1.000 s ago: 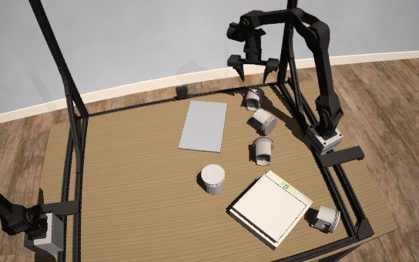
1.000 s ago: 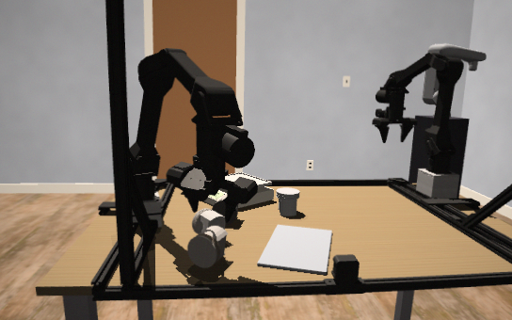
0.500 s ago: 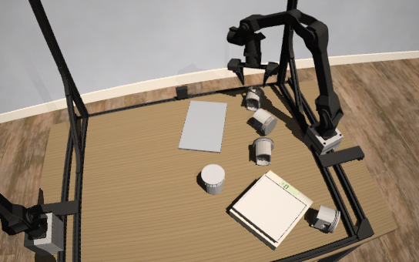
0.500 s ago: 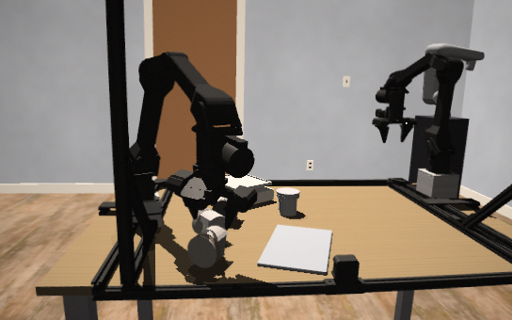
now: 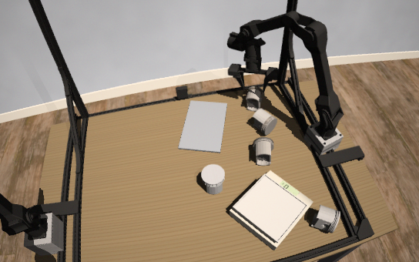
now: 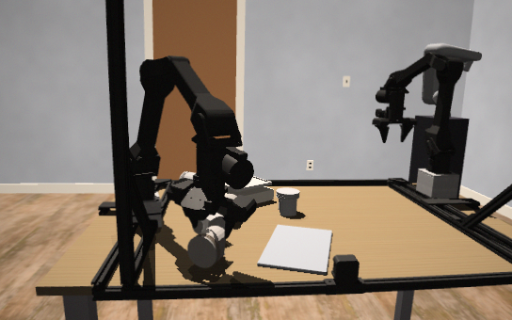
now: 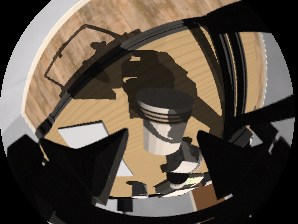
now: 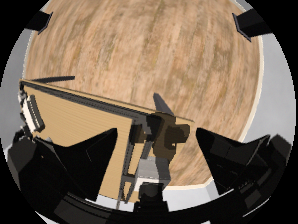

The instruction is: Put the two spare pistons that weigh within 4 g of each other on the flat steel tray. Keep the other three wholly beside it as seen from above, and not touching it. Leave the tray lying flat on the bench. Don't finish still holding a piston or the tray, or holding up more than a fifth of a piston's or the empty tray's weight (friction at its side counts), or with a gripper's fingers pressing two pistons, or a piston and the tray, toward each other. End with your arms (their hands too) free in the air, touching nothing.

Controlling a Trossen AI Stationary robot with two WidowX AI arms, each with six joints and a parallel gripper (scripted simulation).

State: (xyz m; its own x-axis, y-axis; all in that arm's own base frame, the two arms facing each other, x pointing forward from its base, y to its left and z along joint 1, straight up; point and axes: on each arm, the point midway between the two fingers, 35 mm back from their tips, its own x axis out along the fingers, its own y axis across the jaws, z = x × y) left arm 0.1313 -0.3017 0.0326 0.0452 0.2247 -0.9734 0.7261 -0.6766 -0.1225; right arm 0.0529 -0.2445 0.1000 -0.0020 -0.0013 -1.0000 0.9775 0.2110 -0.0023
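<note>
Left claw [image 5: 254,92] [image 6: 214,232] [image 7: 162,131] wide open near a lying piston [image 5: 253,101] [image 6: 203,250] [image 7: 164,120], contact unclear

Brown door [image 6: 195,28] [image 7: 205,199] in blue-grey wall [image 5: 154,38] [image 6: 292,47] [image 7: 12,100] [image 8: 277,75]; switch plate [image 6: 346,81] higher than outlet [image 6: 310,165]; pale baseboard [image 5: 154,85] [image 6: 47,187] [image 7: 29,75] [image 8: 261,65]; wood floor [image 5: 27,154] [image 6: 28,226] [image 7: 60,50] [image 8: 150,50].

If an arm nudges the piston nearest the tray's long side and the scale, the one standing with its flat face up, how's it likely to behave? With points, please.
The piston [image 5: 213,175] [image 6: 288,202] would probably tip fairly easily if pushed high, since its wider head is on top. It looks rigid, so it likely won't flex. Its rounded side might let it roll once down.
</note>
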